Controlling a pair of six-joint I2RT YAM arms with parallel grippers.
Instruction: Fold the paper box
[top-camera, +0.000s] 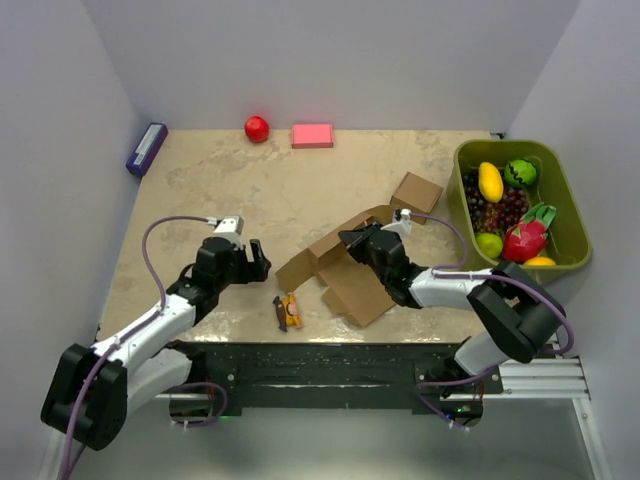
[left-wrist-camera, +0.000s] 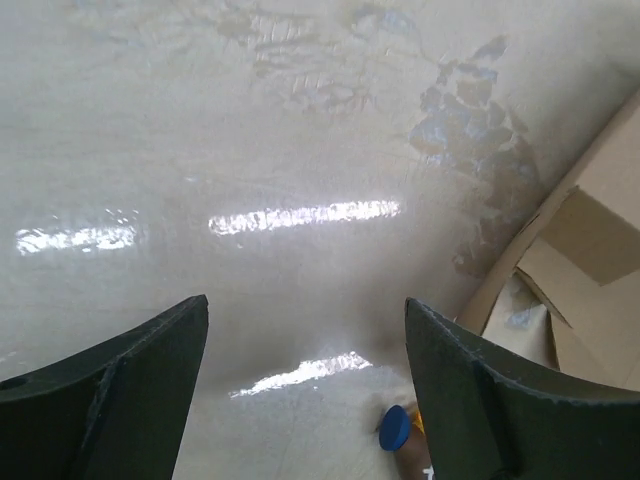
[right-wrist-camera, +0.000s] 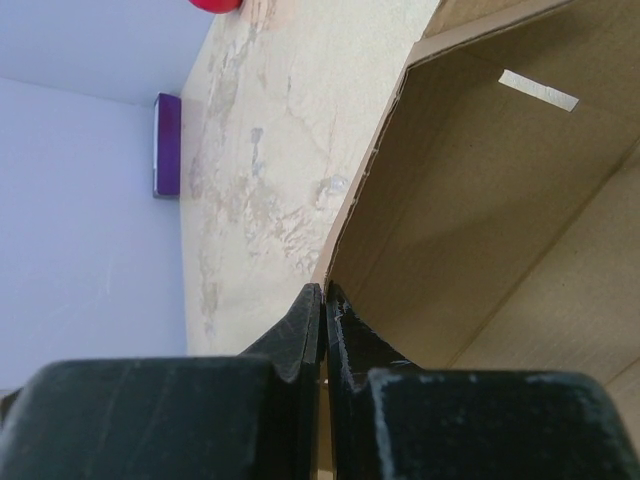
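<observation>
The paper box (top-camera: 345, 275) is brown cardboard, half unfolded in the middle of the table, with flaps spread toward the front. My right gripper (top-camera: 352, 241) is shut on the edge of one raised wall. In the right wrist view its fingertips (right-wrist-camera: 324, 296) pinch that thin cardboard edge, and the box's inner side (right-wrist-camera: 500, 200) fills the right. My left gripper (top-camera: 259, 260) stands open just left of the box, touching nothing. In the left wrist view its gripper (left-wrist-camera: 305, 345) has bare table and one end of the snack wrapper between the fingers, and the box (left-wrist-camera: 590, 260) lies to the right.
A small squarish cardboard box (top-camera: 417, 192) sits behind the paper box. A snack wrapper (top-camera: 288, 312) lies near the front edge. A green bin (top-camera: 571, 205) of fruit stands at the right. A red ball (top-camera: 257, 128), pink block (top-camera: 312, 135) and purple object (top-camera: 146, 148) line the back.
</observation>
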